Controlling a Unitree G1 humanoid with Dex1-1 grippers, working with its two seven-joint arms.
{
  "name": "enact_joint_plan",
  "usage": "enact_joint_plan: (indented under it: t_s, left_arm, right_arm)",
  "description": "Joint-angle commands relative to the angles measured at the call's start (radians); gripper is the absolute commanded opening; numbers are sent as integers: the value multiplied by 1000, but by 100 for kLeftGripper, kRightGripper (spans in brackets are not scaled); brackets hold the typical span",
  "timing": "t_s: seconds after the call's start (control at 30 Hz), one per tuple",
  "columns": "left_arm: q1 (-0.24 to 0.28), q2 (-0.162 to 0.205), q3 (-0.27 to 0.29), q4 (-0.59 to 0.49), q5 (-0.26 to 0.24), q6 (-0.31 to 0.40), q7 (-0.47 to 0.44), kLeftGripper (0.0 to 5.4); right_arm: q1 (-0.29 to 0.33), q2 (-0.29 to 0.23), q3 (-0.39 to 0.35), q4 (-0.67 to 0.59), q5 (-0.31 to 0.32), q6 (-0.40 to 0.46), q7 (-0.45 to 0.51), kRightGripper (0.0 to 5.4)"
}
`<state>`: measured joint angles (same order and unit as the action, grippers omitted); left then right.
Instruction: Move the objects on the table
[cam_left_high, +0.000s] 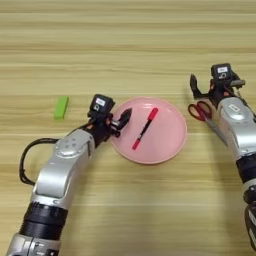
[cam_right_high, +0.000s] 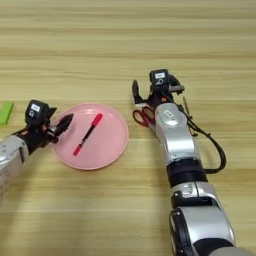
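Here, on the wooden table, a pink plate holds the red marker pen, its long axis slanting from upper right to lower left. The left gripper sits at the plate's left rim, just beside the pen and holding nothing; its fingers are partly spread. The right gripper hovers with fingers apart and empty above red-handled scissors, right of the plate. The green bar lies left of the left arm, clearly its nearer neighbour.
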<state>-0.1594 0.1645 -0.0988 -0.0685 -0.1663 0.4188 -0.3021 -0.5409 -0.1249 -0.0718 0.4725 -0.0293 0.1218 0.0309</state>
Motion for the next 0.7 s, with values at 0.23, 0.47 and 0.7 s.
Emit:
enact_joint_plan:
  t_s: [0.23,0.47,0.7]
  left_arm:
    - [-50,-21,92,146,39,-189,88,397]
    - [-61,-20,169,218,40,-300,133,465]
    - [-84,-5,219,340,77,-461,184,524]
  right_arm:
    - [106,-14,8,-74,10,-19,40,540]
    - [159,-18,23,-118,4,-47,66,540]
    - [188,-27,34,-112,2,-70,84,540]
